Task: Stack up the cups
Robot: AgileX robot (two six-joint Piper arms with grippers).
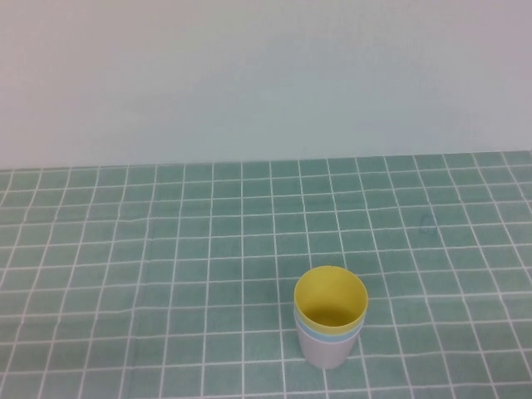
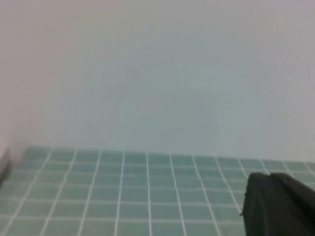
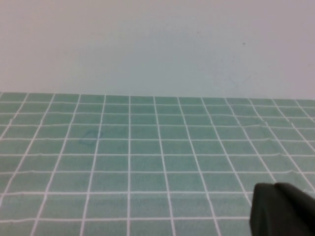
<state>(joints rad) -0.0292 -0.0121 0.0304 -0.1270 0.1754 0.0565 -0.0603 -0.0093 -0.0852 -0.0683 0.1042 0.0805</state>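
The three cups stand nested as one upright stack near the table's front edge, right of centre in the high view. The yellow cup (image 1: 331, 298) is innermost and on top. Only a thin rim band of the light blue cup (image 1: 311, 332) shows below it. The pale pink cup (image 1: 324, 356) is outermost at the bottom. Neither arm shows in the high view. My left gripper (image 2: 269, 180) shows as dark fingers closed together, holding nothing, over bare tiles. My right gripper (image 3: 275, 188) looks the same, shut and empty. No cup shows in either wrist view.
The table is covered with a green tiled cloth (image 1: 166, 249) with white grid lines. A plain pale wall (image 1: 266, 75) rises behind the table's far edge. A small dark edge (image 2: 4, 164) shows at the side of the left wrist view.
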